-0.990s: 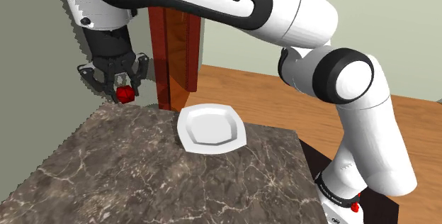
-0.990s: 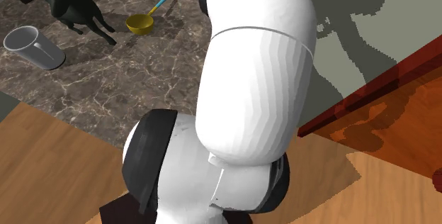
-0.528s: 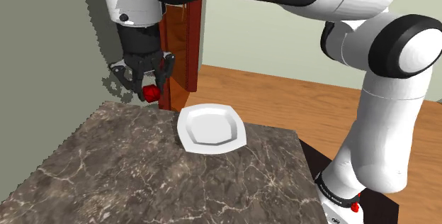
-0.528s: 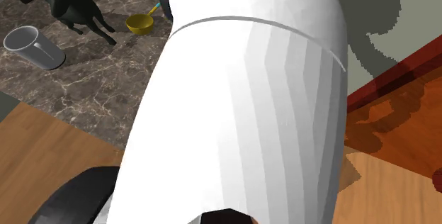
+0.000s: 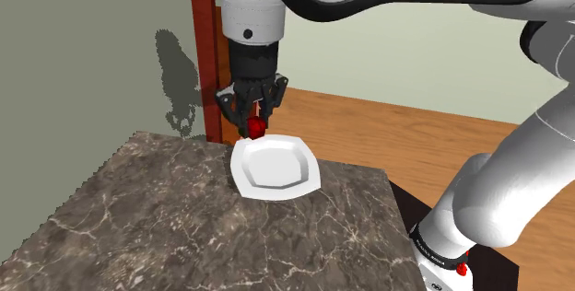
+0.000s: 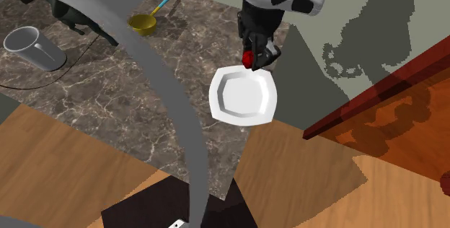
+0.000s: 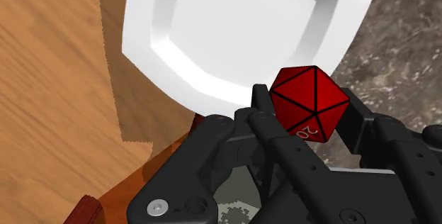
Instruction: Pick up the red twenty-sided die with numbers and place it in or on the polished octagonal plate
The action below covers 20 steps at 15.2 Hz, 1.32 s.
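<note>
Die (image 5: 255,130) is pinched between the fingers of the gripper (image 5: 254,120). It hangs just above the plate (image 5: 275,169), over the far rim in the shoulder view rather than over the middle. Let go here, it could, I judge, strike the sloped rim, bounce and roll onto the table (image 5: 166,215) or off its far edge; so many facets roll readily. The plate holds nothing. At the second exterior view's left, a cup (image 6: 30,46) and a yellow ladle (image 6: 142,23) both look empty.
</note>
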Available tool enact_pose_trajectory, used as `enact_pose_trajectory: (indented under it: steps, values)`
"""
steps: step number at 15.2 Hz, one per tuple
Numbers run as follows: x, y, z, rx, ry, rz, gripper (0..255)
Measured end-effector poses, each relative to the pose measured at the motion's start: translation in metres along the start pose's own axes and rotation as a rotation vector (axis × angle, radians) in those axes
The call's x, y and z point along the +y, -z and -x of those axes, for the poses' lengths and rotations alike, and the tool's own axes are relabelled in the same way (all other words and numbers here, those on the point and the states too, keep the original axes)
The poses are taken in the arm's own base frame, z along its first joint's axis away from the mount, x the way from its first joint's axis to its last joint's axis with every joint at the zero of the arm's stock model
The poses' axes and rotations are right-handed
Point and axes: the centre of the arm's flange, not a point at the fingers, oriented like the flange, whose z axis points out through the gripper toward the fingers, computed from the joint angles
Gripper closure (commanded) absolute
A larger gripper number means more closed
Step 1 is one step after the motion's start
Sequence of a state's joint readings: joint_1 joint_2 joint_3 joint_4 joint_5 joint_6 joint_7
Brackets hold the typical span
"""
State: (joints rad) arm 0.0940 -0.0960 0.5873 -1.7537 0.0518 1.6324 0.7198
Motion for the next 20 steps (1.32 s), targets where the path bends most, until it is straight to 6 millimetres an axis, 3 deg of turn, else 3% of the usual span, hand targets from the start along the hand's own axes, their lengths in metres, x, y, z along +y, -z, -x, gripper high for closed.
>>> enact_pose_trajectory:
  steps: [3, 5, 17, 20]
  values:
    - [0.029, -0.004, 0.025, 0.0, -0.001, -0.001, 255]
    - [0.035, -0.01, 0.03, 0.0, -0.001, -0.001, 255]
    - [0.035, -0.072, 0.031, -0.001, -0.001, -0.002, 255]
    - [0.035, -0.076, 0.03, -0.001, -0.001, -0.002, 255]
